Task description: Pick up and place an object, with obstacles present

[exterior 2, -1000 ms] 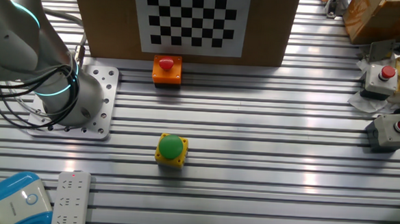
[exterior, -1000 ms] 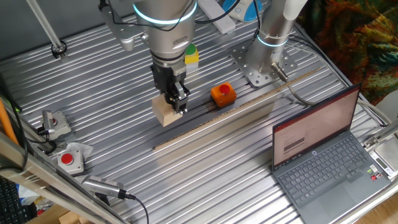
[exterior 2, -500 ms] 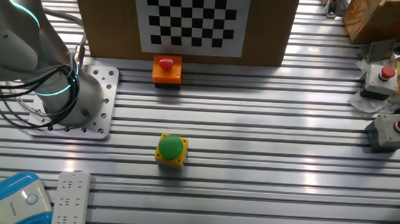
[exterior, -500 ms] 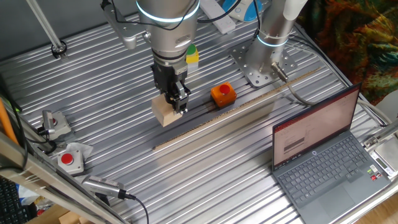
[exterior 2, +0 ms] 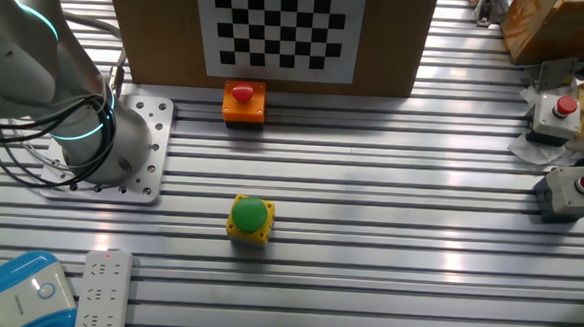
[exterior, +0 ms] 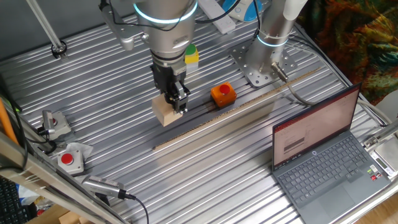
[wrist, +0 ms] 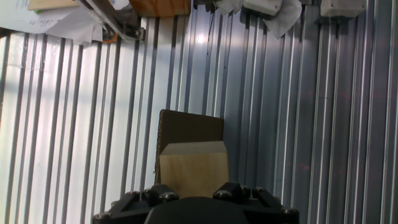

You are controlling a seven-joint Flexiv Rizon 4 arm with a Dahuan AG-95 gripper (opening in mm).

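Note:
The pale tan wooden block [exterior: 163,112] is held above the ribbed metal table [exterior: 112,68], left of centre. My gripper [exterior: 177,106] comes down from above at the block's right end, and its black fingers look closed on it. In the hand view the block [wrist: 193,167] fills the space just ahead of the gripper body [wrist: 196,210], centred between the jaws, with a brown cardboard panel beyond it. The fingertips themselves are hidden there. The block and the gripper are out of view in the other fixed view.
An orange box with a red button [exterior: 222,94] sits right of the block, and the long thin edge of an upright cardboard panel runs in front. A yellow box with a green button [exterior: 191,55] stands behind. A laptop [exterior: 323,155], a second arm's base [exterior: 261,68] and grey button boxes [exterior: 68,158] surround them.
The arm's upper part swayed slightly and came back. The block and the gripper stay in the same place.

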